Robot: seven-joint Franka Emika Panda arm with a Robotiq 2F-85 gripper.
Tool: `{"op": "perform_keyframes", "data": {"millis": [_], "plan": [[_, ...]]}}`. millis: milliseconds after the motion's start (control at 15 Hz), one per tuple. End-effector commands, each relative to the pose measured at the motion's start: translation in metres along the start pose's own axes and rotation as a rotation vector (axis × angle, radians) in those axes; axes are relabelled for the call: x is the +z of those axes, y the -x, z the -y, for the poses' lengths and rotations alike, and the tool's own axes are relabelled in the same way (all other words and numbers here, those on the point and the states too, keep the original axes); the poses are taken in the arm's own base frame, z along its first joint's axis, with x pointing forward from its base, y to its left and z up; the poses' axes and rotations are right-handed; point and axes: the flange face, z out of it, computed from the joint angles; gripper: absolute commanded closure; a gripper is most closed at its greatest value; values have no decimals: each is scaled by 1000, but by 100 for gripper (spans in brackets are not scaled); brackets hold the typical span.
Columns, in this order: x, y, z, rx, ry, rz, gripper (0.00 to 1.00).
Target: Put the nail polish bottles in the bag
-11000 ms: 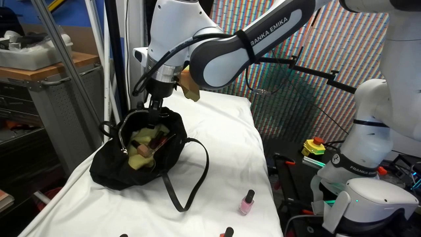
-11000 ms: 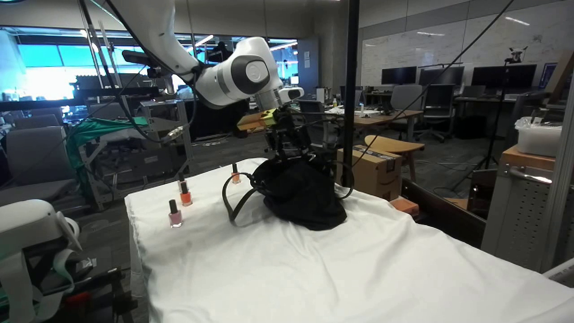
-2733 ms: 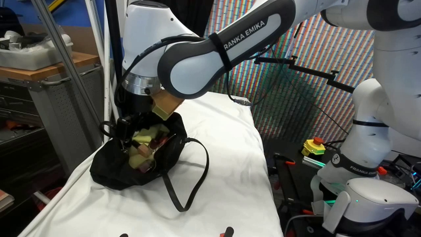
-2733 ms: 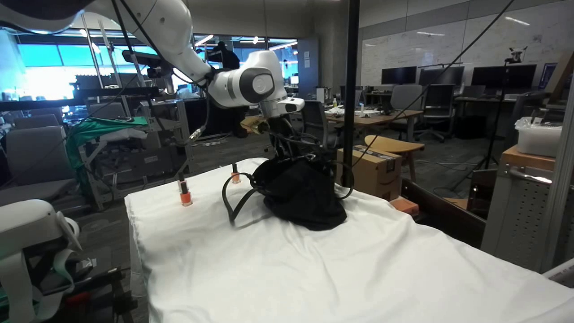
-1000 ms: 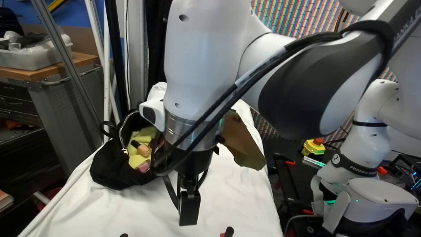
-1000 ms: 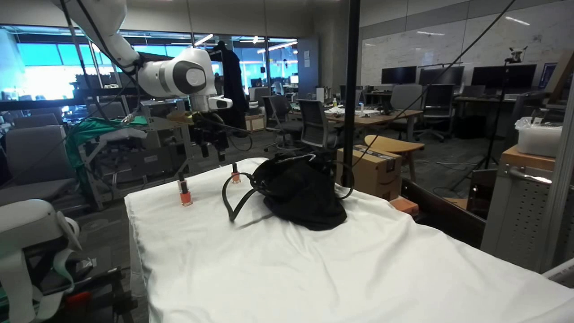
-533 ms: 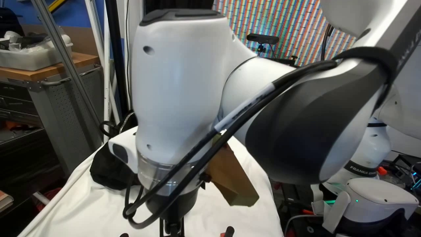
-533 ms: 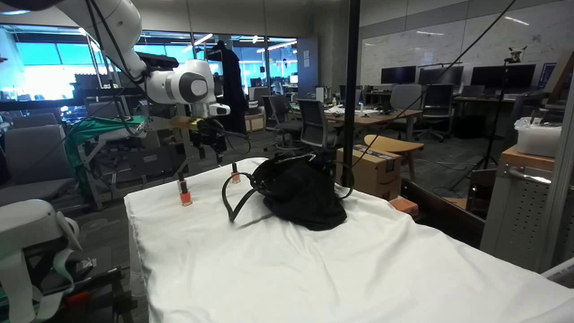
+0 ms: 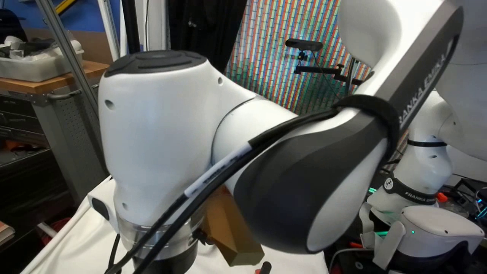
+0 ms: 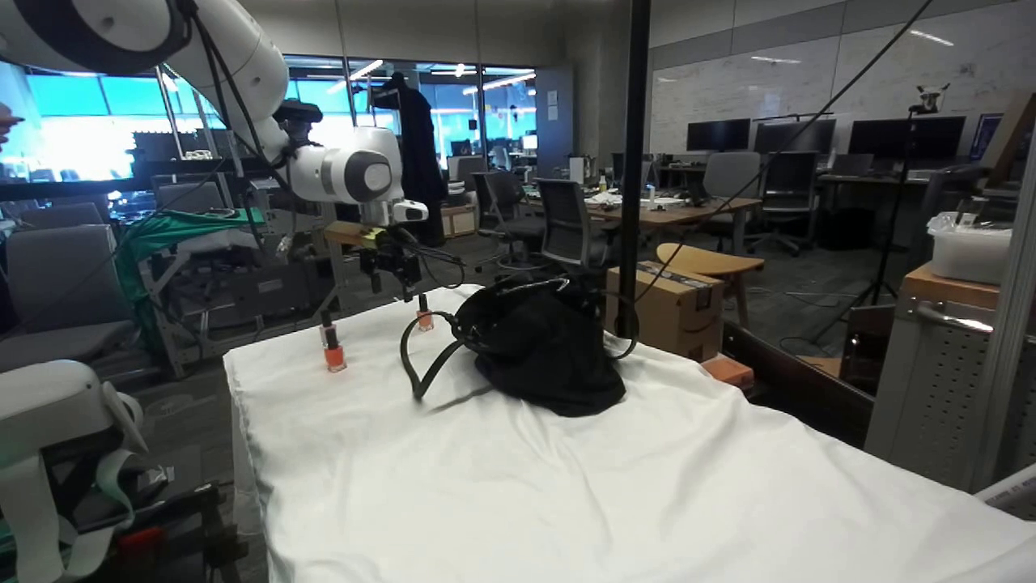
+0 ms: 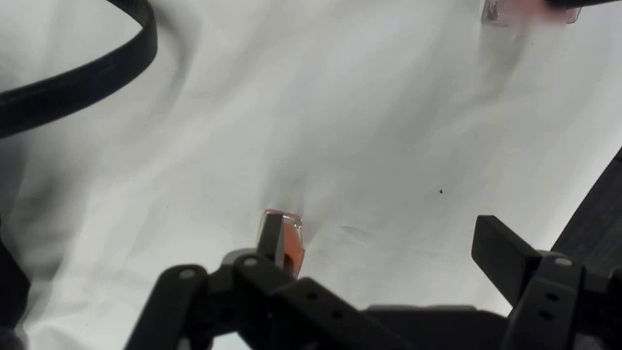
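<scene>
One table [image 10: 615, 502], under a white cloth, spreads below the gripper [image 11: 380, 233]. One arm [image 9: 159, 144] rises over the gripper and fills much of an exterior view. One cardboard box [image 10: 672, 312] stands past the table, farther from the gripper than the bag [image 10: 554, 352]. There is one bag, black and slumped on the cloth, to the side of the gripper and lower than it; its inside is hidden. Its two strap loops [image 11: 97, 78] spread one toward the gripper, one away. One white headset [image 9: 441, 220] sits off the table, well apart from the gripper.

The gripper has two fingers [image 11: 505, 262], spread wide, with cloth showing through the gap. One brown piece [image 9: 232, 232] sits just above them, at the wrist.

Three bottles [image 10: 425, 317] with dark caps stand on the cloth, all outside the bag. The orange bottle [image 11: 294, 241] is nearest the gripper, below one finger, which covers part of it in the wrist view; in an exterior view the two are apart. Farther from the gripper, on the side away from the bag, stand two more close together: a red-orange bottle [image 10: 334, 359] and a paler bottle [image 10: 324, 334], partly hidden behind it.

One dark speck [image 11: 440, 191] marks the cloth below the gap between the fingers.
</scene>
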Motion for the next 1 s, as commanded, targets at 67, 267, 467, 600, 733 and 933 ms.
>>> {"op": "perform_keyframes", "data": {"millis": [67,267,467,600,733,933], "plan": [[12,-21,0,-18,12,-3,0],[23,-27,-6,-17,52,4,0],[32,-31,-13,-14,86,15,0],[36,-35,-17,-17,94,13,0],[38,-38,-19,-17,95,11,0],[41,-43,-22,-15,94,11,0]]}}
